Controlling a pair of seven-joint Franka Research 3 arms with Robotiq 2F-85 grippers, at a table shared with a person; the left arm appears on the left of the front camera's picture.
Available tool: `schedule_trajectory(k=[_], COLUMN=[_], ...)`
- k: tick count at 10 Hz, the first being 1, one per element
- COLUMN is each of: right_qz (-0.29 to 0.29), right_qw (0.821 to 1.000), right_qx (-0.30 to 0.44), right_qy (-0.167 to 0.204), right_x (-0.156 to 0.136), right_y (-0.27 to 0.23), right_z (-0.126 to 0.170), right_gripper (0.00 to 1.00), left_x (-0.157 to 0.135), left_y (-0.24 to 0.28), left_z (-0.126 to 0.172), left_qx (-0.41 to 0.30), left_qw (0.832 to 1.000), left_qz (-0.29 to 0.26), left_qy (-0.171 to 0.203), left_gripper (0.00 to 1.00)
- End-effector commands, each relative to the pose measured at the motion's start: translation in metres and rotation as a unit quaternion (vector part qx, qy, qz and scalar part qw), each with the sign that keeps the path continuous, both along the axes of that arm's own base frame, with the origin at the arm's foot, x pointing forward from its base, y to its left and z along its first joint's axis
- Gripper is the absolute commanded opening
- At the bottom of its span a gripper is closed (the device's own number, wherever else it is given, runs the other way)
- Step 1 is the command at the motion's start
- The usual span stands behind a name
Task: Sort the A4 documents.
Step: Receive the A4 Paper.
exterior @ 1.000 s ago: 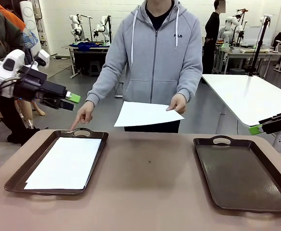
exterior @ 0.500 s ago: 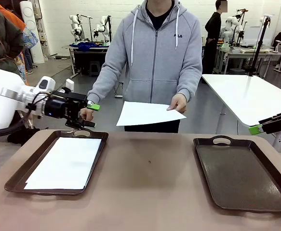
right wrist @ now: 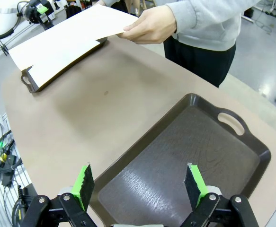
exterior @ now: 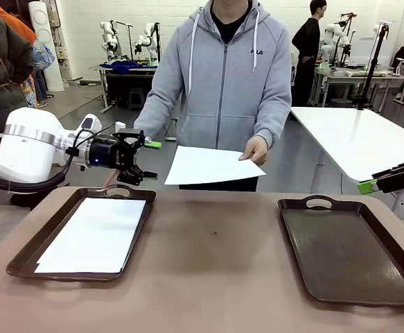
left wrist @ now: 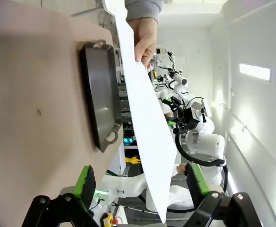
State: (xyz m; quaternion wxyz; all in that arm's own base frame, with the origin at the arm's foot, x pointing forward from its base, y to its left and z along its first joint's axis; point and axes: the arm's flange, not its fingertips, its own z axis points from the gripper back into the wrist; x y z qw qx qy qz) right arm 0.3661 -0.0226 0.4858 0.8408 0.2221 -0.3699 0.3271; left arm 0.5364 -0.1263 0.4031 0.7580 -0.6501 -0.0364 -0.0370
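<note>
Front view gave us our left gripper, jaws spread, at nine o'clock of the held A4 document, pinched by the person's hand; another sheet lay in the left tray. Right wrist view alone showed our right gripper spread above the right tray.

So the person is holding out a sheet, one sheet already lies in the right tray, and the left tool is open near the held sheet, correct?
Not quite: the front view shows that sheet lying in the left tray; the right tray holds none. The held sheet and the open left tool are as stated.
</note>
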Motion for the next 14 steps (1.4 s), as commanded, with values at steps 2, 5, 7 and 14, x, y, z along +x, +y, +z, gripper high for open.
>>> schedule_trajectory(k=[2, 5, 7, 14], right_qz=[0.007, 0.007, 0.007, 0.007], right_qw=[1.0, 1.0, 1.0, 1.0], right_qx=[0.014, 0.014, 0.014, 0.014], right_qy=[-0.007, -0.007, -0.007, -0.007], right_x=[0.003, 0.003, 0.003, 0.003], right_y=[0.0, 0.0, 0.0, 0.0], right_z=[-0.004, -0.004, -0.004, -0.004], right_gripper=[1.0, 1.0, 1.0, 1.0], left_x=[0.011, 0.017, 0.019, 0.027], left_y=[-0.029, -0.045, -0.057, -0.059], left_z=[-0.003, -0.004, -0.011, -0.017], left_qx=[-0.026, -0.042, -0.023, -0.016], left_qw=[0.999, 0.998, 0.998, 0.999], left_qz=[-0.034, -0.036, -0.01, 0.023], left_qy=[0.032, 0.04, 0.051, 0.041], left_gripper=[1.0, 1.0, 1.0, 1.0])
